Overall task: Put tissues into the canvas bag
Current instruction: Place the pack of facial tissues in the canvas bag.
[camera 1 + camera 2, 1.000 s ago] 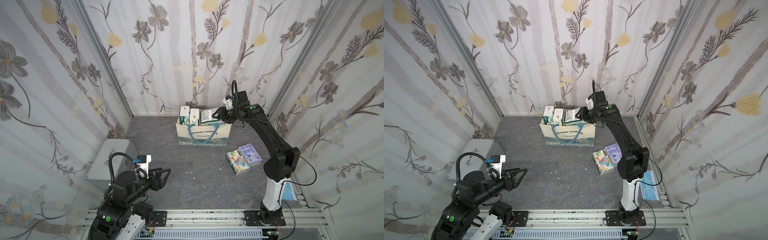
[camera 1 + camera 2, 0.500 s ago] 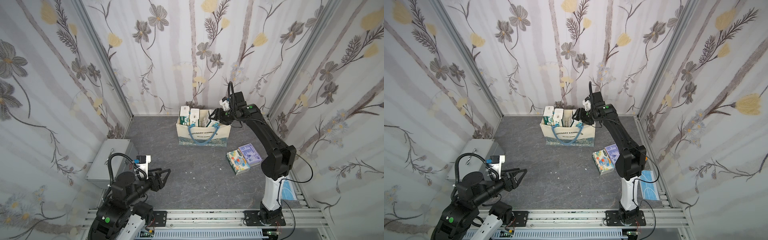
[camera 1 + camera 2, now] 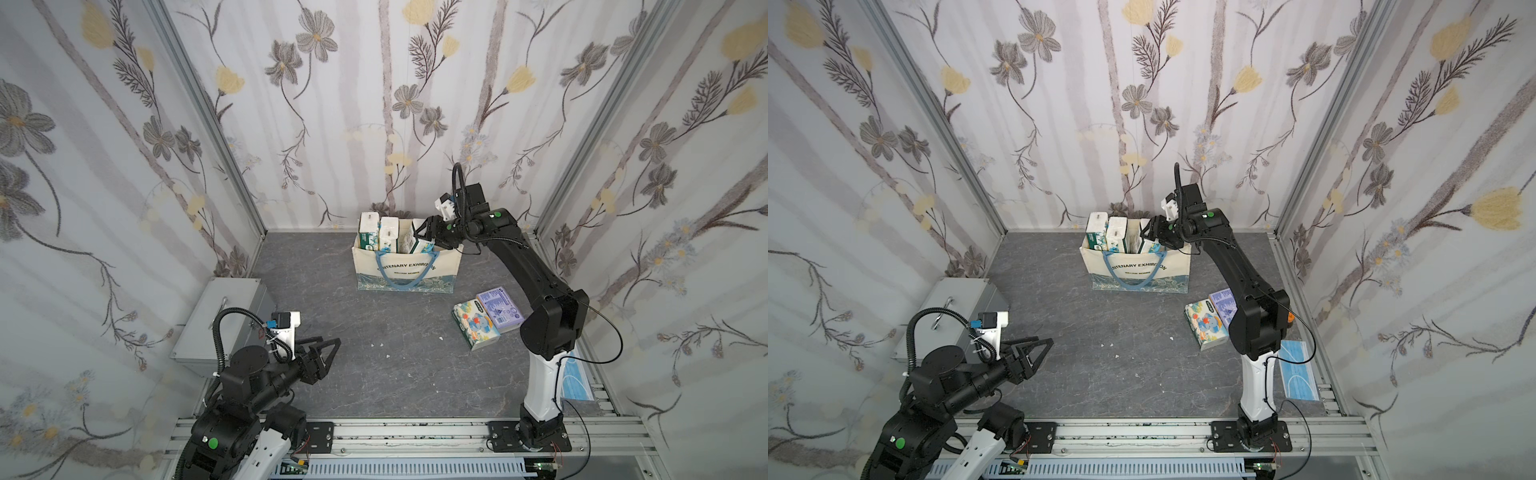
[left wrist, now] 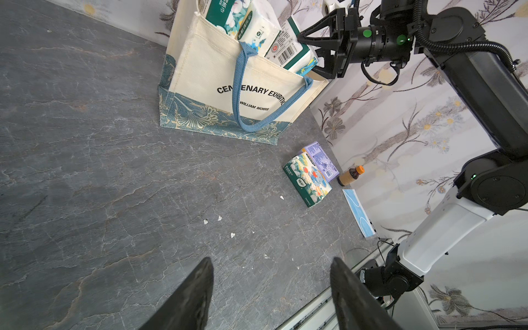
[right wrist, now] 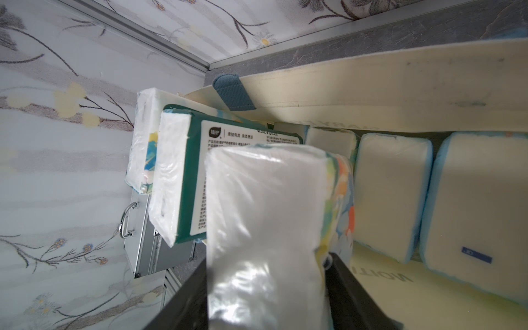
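Floral walls enclose a grey desk (image 3: 374,365). Our left fingers (image 3: 326,347) hang spread and empty, well apart from the bag (image 3: 365,270). Our right fingers (image 3: 424,236) clasp a pack (image 5: 265,200) at the bag's mouth. Its long axis points straight ahead of them, and it leans on a green pack (image 5: 194,177). We judge insertion underway: next, push down and release. Two loose packs (image 3: 476,326) lie in front of the bag, to its right.

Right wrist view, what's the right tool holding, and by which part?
A white-ended tissue pack with colourful print, pinched at its near end by the right tool, over the canvas bag. The left tool is open and empty.
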You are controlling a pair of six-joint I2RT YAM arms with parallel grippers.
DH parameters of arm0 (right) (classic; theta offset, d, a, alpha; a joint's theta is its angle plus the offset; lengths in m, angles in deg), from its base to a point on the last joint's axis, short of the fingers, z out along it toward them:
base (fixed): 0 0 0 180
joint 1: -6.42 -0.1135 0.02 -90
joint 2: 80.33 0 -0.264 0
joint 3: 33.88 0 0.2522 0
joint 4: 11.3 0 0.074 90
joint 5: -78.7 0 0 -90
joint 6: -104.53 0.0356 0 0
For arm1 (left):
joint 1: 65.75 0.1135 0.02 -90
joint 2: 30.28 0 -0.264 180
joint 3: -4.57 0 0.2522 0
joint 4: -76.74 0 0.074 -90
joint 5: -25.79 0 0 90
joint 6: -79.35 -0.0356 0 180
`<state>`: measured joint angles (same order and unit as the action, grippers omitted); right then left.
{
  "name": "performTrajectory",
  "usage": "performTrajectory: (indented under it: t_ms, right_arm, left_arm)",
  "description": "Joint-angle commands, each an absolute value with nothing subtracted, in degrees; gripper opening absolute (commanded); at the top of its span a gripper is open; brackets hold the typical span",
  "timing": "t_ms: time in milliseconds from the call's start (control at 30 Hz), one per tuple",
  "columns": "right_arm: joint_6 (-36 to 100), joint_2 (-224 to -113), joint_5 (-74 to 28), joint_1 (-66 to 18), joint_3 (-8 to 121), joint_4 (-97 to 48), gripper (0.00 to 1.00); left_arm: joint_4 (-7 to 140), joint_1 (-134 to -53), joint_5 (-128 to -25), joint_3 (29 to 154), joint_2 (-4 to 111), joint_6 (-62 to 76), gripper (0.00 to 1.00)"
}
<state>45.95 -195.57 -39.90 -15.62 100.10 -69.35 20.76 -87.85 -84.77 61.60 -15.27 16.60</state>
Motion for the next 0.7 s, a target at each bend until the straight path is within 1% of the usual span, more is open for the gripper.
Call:
performTrajectory:
  t_ms: [0, 233, 533, 600, 667]
  right_arm:
    - [48.48, -195.62, -42.86, -15.89, 100.48, -65.60, 0.60]
    - [53.88, -196.51, -44.43, -16.05, 100.49, -60.56, 0.59]
    - [54.33, -199.07, -43.33, -18.12, 101.66, -60.36, 0.59]
    - [54.35, -200.08, -43.60, -18.74, 102.43, -60.50, 0.61]
    - [54.66, -200.81, -43.81, -19.26, 103.00, -60.26, 0.65]
  left_arm:
    - [22.19, -87.83, -84.22, 61.52, -15.34, 16.89, 0.66]
    - [22.11, -87.84, -84.11, 61.49, -15.42, 16.92, 0.66]
    - [22.11, -87.83, -84.07, 61.50, -15.54, 17.01, 0.66]
    - [22.11, -87.81, -84.12, 61.49, -15.54, 16.98, 0.66]
    - [22.11, -87.85, -84.16, 61.56, -15.59, 16.98, 0.66]
